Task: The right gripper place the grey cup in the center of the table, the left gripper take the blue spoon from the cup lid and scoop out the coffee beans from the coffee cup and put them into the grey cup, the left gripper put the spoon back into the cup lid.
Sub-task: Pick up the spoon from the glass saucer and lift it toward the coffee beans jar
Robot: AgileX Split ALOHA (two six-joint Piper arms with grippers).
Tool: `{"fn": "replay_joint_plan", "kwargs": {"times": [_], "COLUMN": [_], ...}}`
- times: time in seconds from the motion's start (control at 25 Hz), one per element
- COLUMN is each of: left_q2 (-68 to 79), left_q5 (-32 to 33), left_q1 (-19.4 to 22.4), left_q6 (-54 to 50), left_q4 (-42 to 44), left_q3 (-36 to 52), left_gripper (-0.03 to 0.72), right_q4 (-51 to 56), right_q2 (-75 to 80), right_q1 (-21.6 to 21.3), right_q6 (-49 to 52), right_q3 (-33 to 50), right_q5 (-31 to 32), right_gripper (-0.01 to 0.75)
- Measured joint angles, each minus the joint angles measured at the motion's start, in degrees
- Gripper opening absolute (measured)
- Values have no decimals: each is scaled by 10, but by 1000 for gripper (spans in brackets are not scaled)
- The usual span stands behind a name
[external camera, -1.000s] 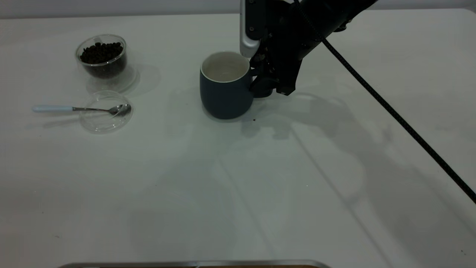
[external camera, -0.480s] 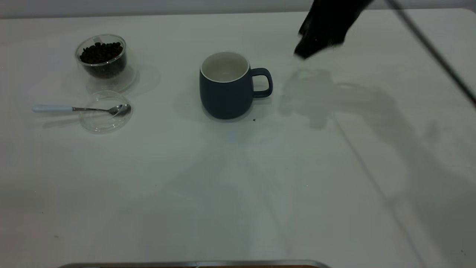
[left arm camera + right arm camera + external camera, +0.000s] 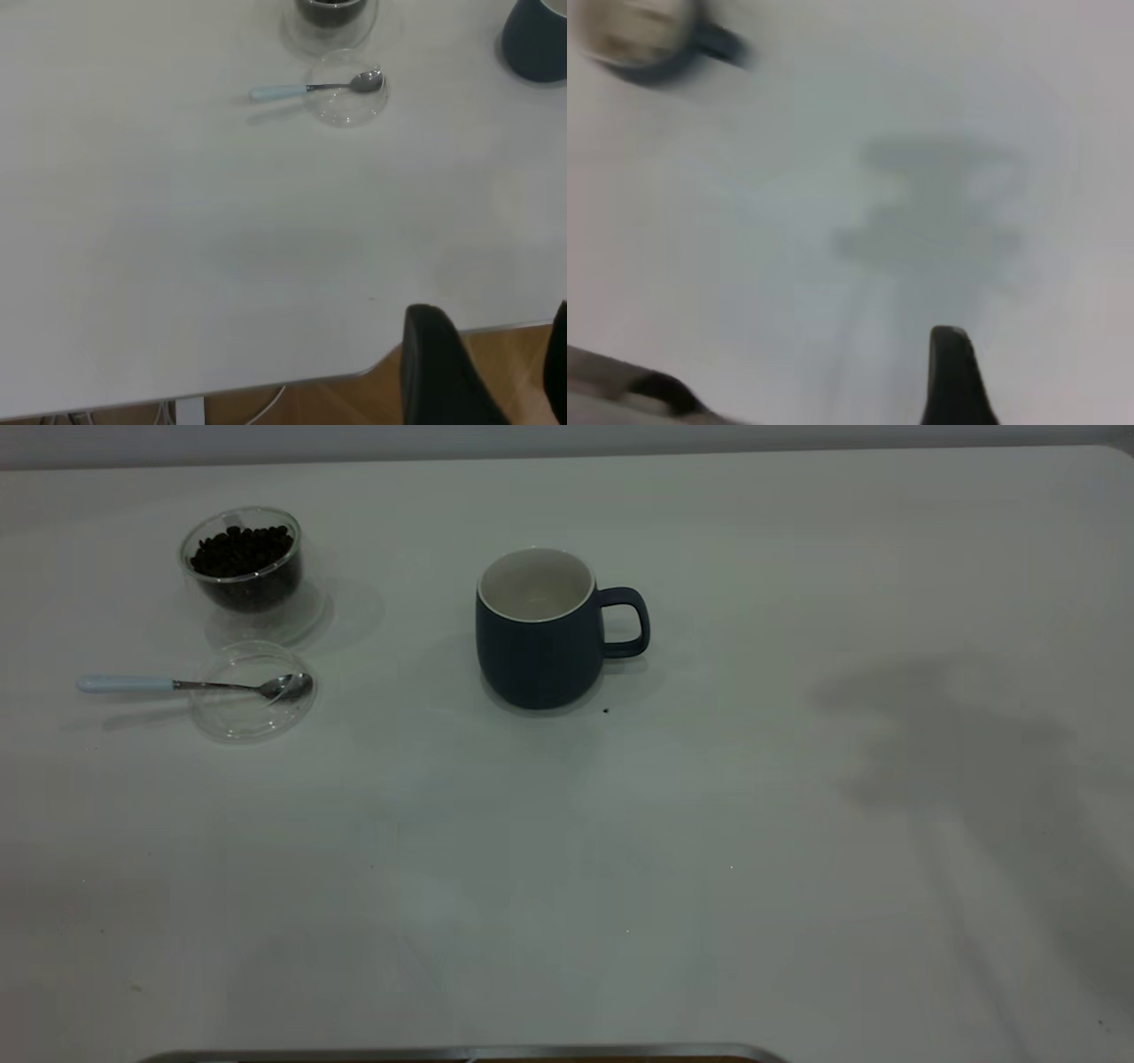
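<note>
The grey cup (image 3: 540,633) stands upright near the table's middle with its handle to the right, and nothing holds it. The coffee cup (image 3: 244,567) with coffee beans (image 3: 241,549) stands at the far left. In front of it lies the cup lid (image 3: 252,695), with the blue spoon (image 3: 177,685) resting its bowl in the lid and its handle pointing left. Neither gripper shows in the exterior view. My left gripper (image 3: 496,372) is open and empty over the table's front edge, far from the spoon (image 3: 310,88). My right gripper (image 3: 1050,363) shows one finger (image 3: 952,376); it is empty, well away from the cup (image 3: 642,40).
The right arm's shadow (image 3: 957,735) lies on the white table (image 3: 620,868) at the right. A metal edge (image 3: 461,1052) runs along the table's front. The left wrist view shows wooden floor (image 3: 372,398) beyond the table corner.
My right gripper let go of the grey cup's handle and pulled back up and to the right, out of the exterior view. The cup stayed in place.
</note>
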Motion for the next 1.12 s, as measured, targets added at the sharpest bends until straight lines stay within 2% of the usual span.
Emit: {"fn": "replay_joint_plan", "kwargs": {"times": [0.12, 0.32, 0.44, 0.6, 0.72, 0.96, 1.12], "left_q2": [0, 0, 0, 0, 0, 0, 0], "left_q5": [0, 0, 0, 0, 0, 0, 0], "left_q1": [0, 0, 0, 0, 0, 0, 0], "left_q6": [0, 0, 0, 0, 0, 0, 0], "left_q4": [0, 0, 0, 0, 0, 0, 0], "left_q3": [0, 0, 0, 0, 0, 0, 0], "left_gripper": [361, 361, 361, 361, 360, 360, 360], "right_q4": [-64, -63, -58, -29, -7, -2, -2], "right_q2": [-103, -248, -323, -428, -519, -689, -787], "right_q1": [0, 0, 0, 0, -9, -69, -76], "right_q6": [58, 94, 97, 97, 97, 95, 95], "right_q3": [124, 331, 414, 500, 531, 532, 532], "right_q5": [19, -11, -33, -30, -34, -36, -33], "right_gripper": [532, 532, 532, 532, 532, 532, 532]}}
